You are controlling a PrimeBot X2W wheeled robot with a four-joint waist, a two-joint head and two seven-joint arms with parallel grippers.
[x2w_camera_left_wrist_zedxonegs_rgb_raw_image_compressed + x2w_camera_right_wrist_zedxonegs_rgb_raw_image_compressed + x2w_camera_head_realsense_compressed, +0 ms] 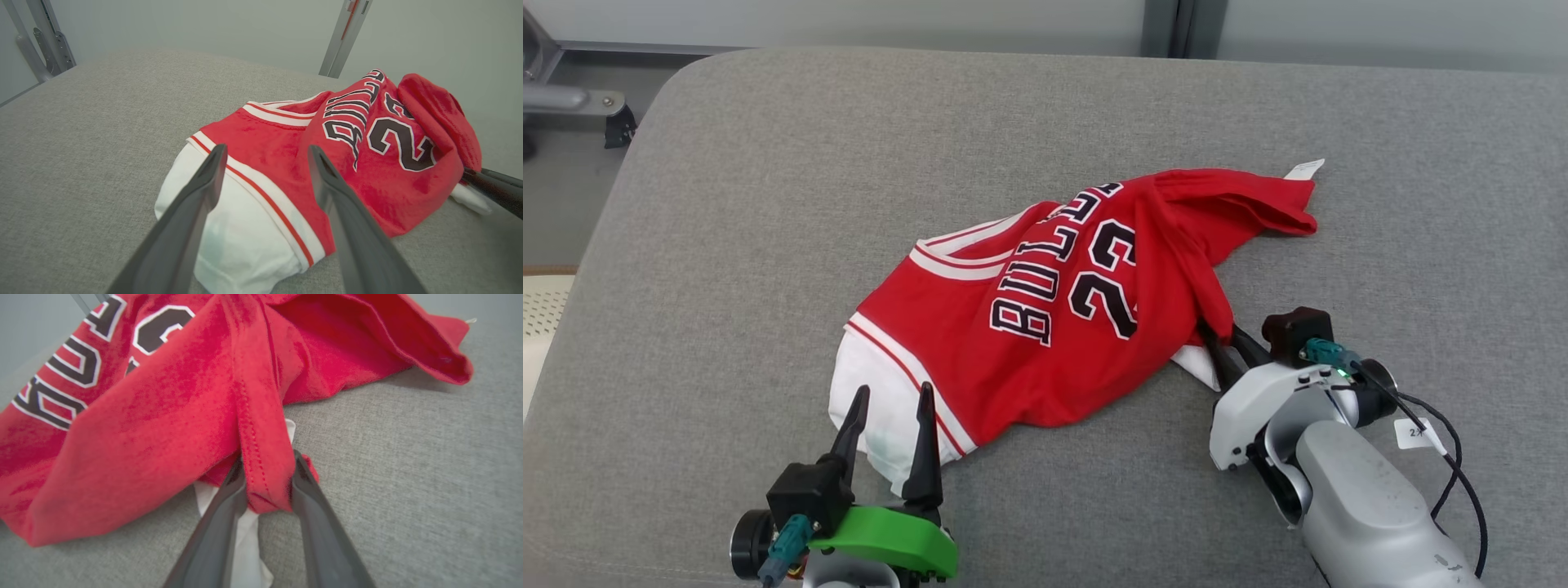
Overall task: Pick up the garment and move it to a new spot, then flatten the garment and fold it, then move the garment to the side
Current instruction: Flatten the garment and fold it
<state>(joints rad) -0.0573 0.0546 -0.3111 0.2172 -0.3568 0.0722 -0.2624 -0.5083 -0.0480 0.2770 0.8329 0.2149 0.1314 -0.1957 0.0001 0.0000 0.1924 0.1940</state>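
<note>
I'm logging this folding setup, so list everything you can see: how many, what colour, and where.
basketball jersey: one, red with white trim and black lettering, crumpled in the middle of the cushion
label: one, white, at the jersey's far right end
cushion: one, grey fabric, under the jersey
metal frame: one, grey, beyond the cushion's far left corner
perforated panel: one, cream, at the left edge beside the cushion
upright post: one, grey, behind the cushion
left gripper: one, dark fingers on a green mount, open over the jersey's white near part
right gripper: one, dark fingers on a pale grey arm, closed on a red fold at the jersey's near right edge
</note>
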